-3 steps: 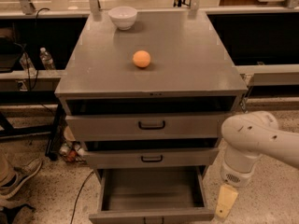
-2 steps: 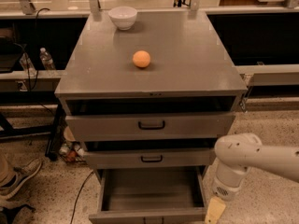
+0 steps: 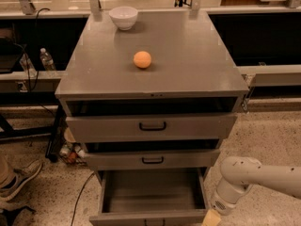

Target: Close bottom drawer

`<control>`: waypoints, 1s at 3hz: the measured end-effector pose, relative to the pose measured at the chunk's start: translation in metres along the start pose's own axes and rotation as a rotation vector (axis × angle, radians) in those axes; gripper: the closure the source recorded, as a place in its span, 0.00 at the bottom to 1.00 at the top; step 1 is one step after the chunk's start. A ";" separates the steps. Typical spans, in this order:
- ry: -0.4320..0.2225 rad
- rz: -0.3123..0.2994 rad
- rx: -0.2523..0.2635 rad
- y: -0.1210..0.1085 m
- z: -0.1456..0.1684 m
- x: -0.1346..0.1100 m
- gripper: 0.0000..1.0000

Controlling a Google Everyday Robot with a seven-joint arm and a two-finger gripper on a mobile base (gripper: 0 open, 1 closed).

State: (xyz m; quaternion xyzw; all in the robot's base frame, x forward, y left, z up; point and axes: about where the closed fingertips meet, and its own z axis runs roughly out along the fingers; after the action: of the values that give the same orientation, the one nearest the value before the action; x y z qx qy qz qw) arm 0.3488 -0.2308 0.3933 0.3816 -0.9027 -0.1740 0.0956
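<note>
Three grey metal drawers in a boxy grey cabinet [image 3: 188, 55], each standing out further than the one above. Lowest and farthest out: the bottom drawer [image 3: 150, 197], wide open, with a plain grey box interior, its front and small black bar handle partly cut off by the lower frame edge. Only a tan sliver of the gripper [image 3: 211, 219] visible, at the very bottom just beside that drawer's right front corner; spread or closed, cannot tell. Above it, a smooth, rounded white arm [image 3: 244, 180], running off to the right. Matte flat cabinet top carrying a round orange ball [image 3: 142, 59] near centre and a glossy white bowl [image 3: 123, 17] at the back. Dark gaps above the top drawer [image 3: 150, 126] and middle drawer [image 3: 153, 160], contents unseen. Speckled stone-like floor [image 3: 273, 140] open on the right; on the left, a worn shoe [image 3: 21, 178] close by.
</note>
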 end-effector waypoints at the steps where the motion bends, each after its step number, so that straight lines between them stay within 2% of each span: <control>1: 0.000 0.000 0.000 0.000 0.000 0.000 0.00; 2: 0.004 0.003 -0.025 -0.004 0.014 0.001 0.00; 3: -0.004 0.011 -0.081 -0.017 0.048 -0.001 0.00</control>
State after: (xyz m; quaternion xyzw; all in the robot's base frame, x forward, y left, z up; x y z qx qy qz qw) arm 0.3458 -0.2299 0.3424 0.3719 -0.8973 -0.2106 0.1103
